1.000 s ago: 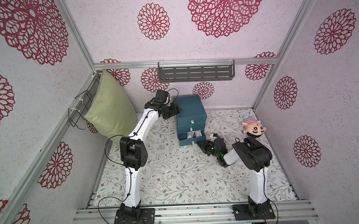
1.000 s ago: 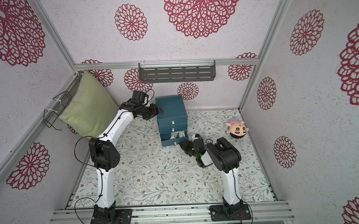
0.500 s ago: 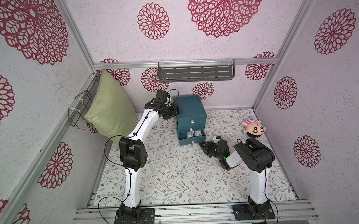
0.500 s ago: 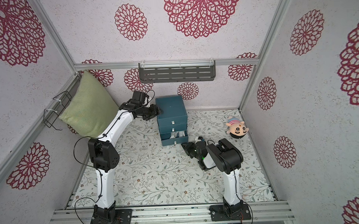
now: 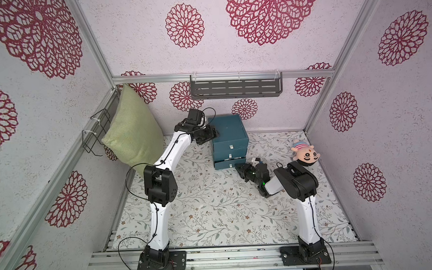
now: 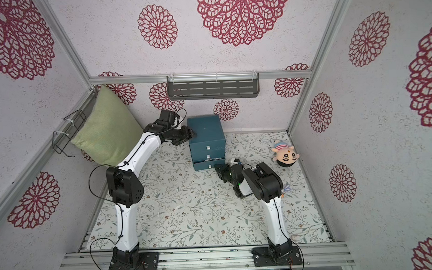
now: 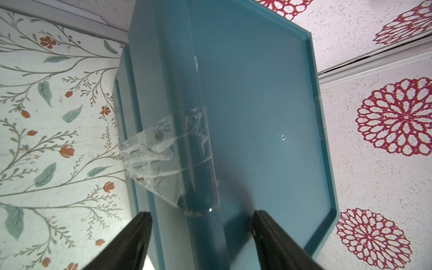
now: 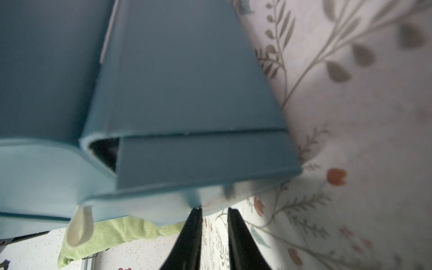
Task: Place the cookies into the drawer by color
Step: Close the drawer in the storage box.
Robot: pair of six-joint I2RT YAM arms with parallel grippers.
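Although both arms are reached toward it, the drawer chest [image 5: 231,130] is stood upright on the table [image 5: 212,210], just above the centre of the frame in both top views [image 6: 206,131] and close to the back wall. Its three drawers are stacked. The lowest drawer [image 5: 229,164] is seen pulled a little way out, while the two above it are shut flush. A pale strip [image 5: 232,159] is shown in the gap over the lowest drawer's front; what it is cannot be told.

The left gripper [image 5: 215,135] is placed at the chest's top left edge. In the left wrist view [image 7: 201,214] its jaws are spread wide, with the chest's upper side edge lying between them. Nothing is clasped, and whether either finger touches the chest cannot be told. A piece of clear tape [image 7: 159,159] is seen stuck across that edge.

The right gripper [image 5: 236,166] is set low over the table, just right of the lowest drawer's front corner. In the right wrist view [image 8: 214,209] its jaws are parted by only a narrow gap, through which the table's leaf pattern is seen; nothing is held between them. A white pull tab [image 8: 79,226] is seen hanging from a drawer front.

A green cushion [image 5: 133,133] is leaned against the left wall, a plush doll [image 5: 304,154] is laid at the table's right edge, and a grey shelf [image 5: 235,88] is fixed to the back wall.
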